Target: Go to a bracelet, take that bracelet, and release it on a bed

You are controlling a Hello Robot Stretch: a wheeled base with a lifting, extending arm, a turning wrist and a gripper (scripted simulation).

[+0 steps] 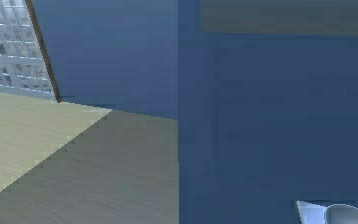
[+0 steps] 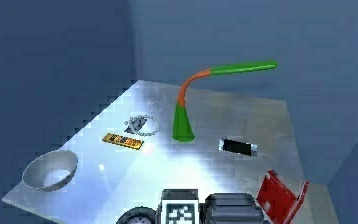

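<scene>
A white table (image 2: 277,120) carries a small grey ring-like thing (image 2: 140,124) near its left side; it may be the bracelet. At the arm side view's bottom edge a white marker square (image 2: 179,211) shows, with the gripper's dark body (image 2: 145,215) just right of it, low over the table's near edge. Its far end is cut off, so I cannot tell whether it holds anything. The ring-like thing lies farther out on the table than the gripper.
On the table stand a green and orange bent lamp (image 2: 183,120), a grey bowl (image 2: 50,171), a yellow-black strip (image 2: 123,140), a dark phone (image 2: 239,147) and a red object (image 2: 282,195). Blue walls (image 1: 267,100) stand close. The forward view's left has bare floor (image 1: 67,150) and a window (image 1: 12,45).
</scene>
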